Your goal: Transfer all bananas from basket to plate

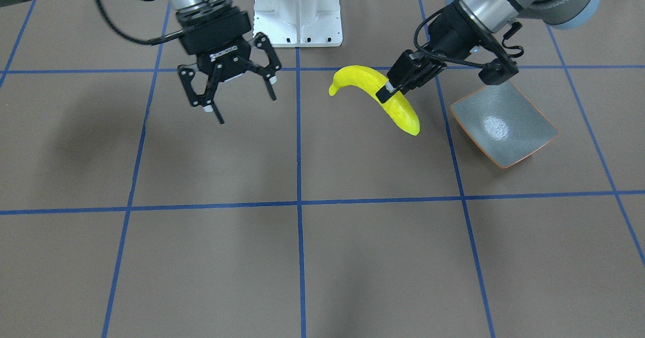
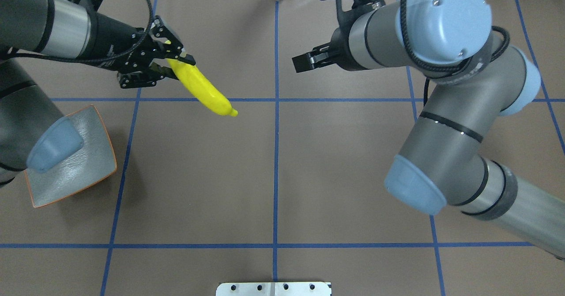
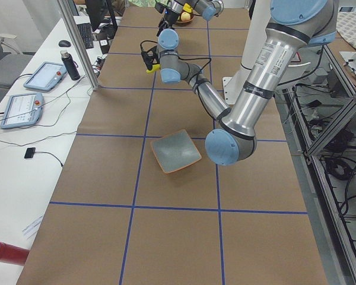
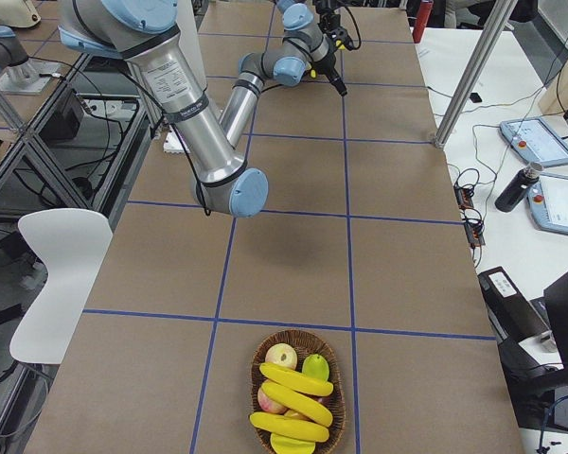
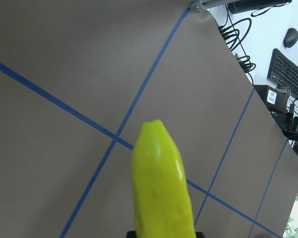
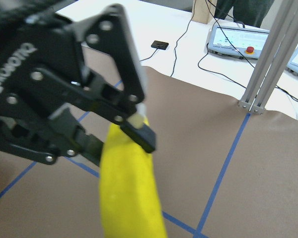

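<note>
My left gripper (image 1: 388, 92) is shut on the middle of a bright yellow banana (image 1: 375, 93) and holds it above the table, a little way from the plate (image 1: 504, 126). In the overhead view the gripper (image 2: 177, 66) holds the banana (image 2: 205, 93) slanting toward the table's centre. The blue-grey plate with its orange rim (image 2: 95, 155) is empty and partly hidden by my left arm's elbow. The banana shows at the bottom of the left wrist view (image 5: 161, 183). My right gripper (image 1: 238, 98) hangs open and empty, facing the banana (image 6: 131, 193). More bananas (image 4: 298, 402) lie in the basket (image 4: 265, 355).
The wicker basket stands at the table's end on my right and also holds an apple (image 4: 282, 356) and green fruit (image 4: 315, 365). The robot's white base (image 1: 297, 10) stands at the table's back edge. Tablets and cables lie on the side bench (image 4: 535, 142).
</note>
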